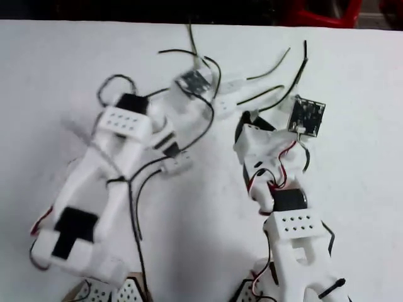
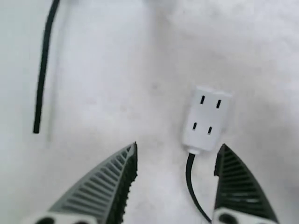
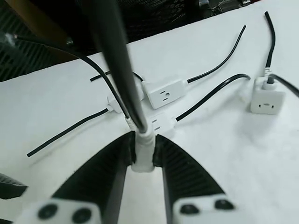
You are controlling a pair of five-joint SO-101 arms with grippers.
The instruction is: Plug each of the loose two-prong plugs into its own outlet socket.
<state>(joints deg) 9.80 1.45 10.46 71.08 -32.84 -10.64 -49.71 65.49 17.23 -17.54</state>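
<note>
Step in hand: a plug is held and not yet mated. The right gripper (image 3: 144, 140) is clenched on a small white plastic plug body (image 3: 142, 161), with its black cord (image 3: 112, 56) running up past the camera (prongs not visible). Beyond it, a white boxy outlet block (image 3: 163, 93) lies apart on the white table (image 1: 352, 207). The left gripper (image 2: 178, 151) is spread wide and grasps nothing, poised over a white four-slot outlet socket (image 2: 205, 119). In the high view, the left arm (image 1: 119, 163) sits at 9 o'clock of the right arm (image 1: 293, 226), and both wrists are aimed toward 12 o'clock. Next move, as judged: the socket must be pinned, then the prongs lined up with one slot pair and pushed straight.
</note>
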